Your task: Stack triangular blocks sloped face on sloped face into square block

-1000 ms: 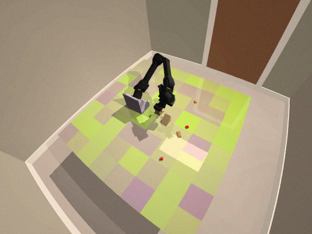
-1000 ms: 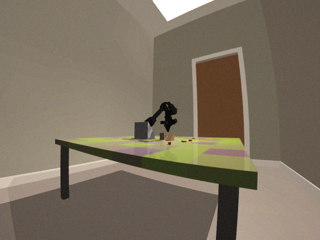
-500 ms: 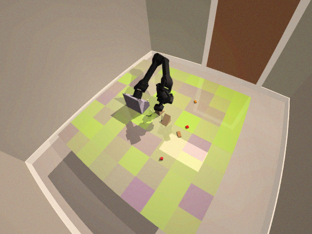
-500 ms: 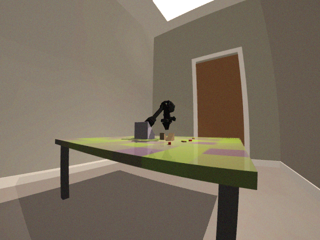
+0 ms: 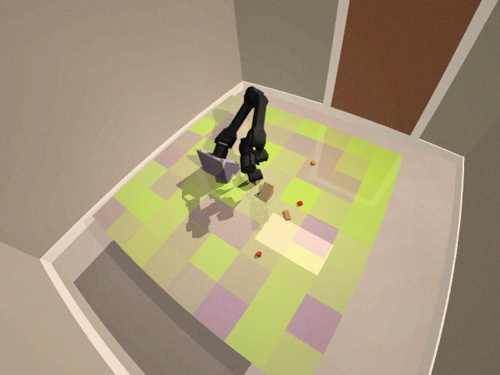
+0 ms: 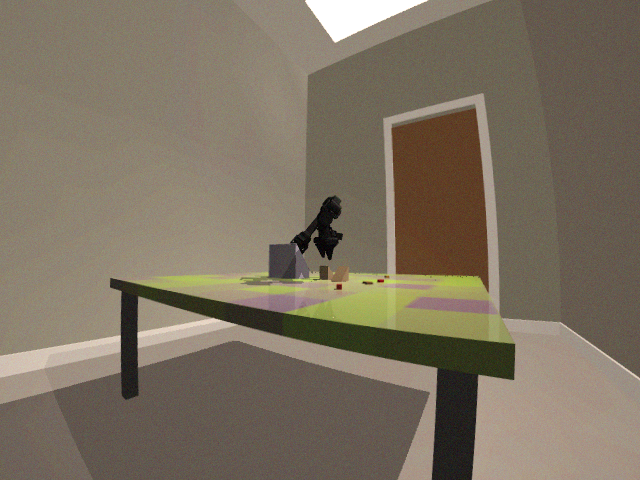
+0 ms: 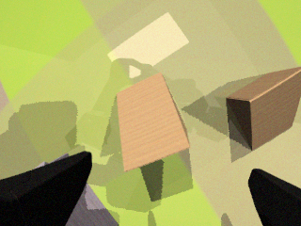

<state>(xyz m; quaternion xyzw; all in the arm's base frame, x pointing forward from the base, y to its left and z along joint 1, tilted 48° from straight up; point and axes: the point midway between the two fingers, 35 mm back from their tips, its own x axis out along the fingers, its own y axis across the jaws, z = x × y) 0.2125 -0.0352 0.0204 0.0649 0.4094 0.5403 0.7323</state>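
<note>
Wooden block, nearer one [image 5: 257, 182] [image 6: 324, 272] [image 7: 151, 123]: on the counter [image 5: 258, 306] [image 6: 392, 320] [image 7: 212, 28], centre of the wrist frame, mostly hidden under the pincer [image 5: 255, 176] [image 6: 326, 256] [image 7: 173, 169] from the top
Wooden block, other one [image 5: 266, 191] [image 6: 340, 273] [image 7: 277, 108]: right side of the wrist frame, near the first but apart – the two are not joined into a square
Pincer: released, fingers spread wide, nothing between them; in the exterior frame it hangs above the blocks, tips clear of the counter
Black arm [image 5: 259, 121] [image 6: 330, 209]: bent high, its elbow uppermost, upper middle of the top frame
Grey-purple box [image 5: 216, 165] [image 6: 282, 260]: left of the blocks in the top and exterior frames
Red cubes: one [image 5: 300, 203] [image 6: 380, 280] right of the blocks, another [image 5: 258, 253] [image 6: 339, 286] lower in the top frame
Orange cube [image 5: 312, 162] [image 6: 386, 276]: right of centre, above the red ones in the top frame
Small orange-brown piece [image 5: 287, 215] [image 6: 367, 282]: between the red cubes – touching neither
</note>
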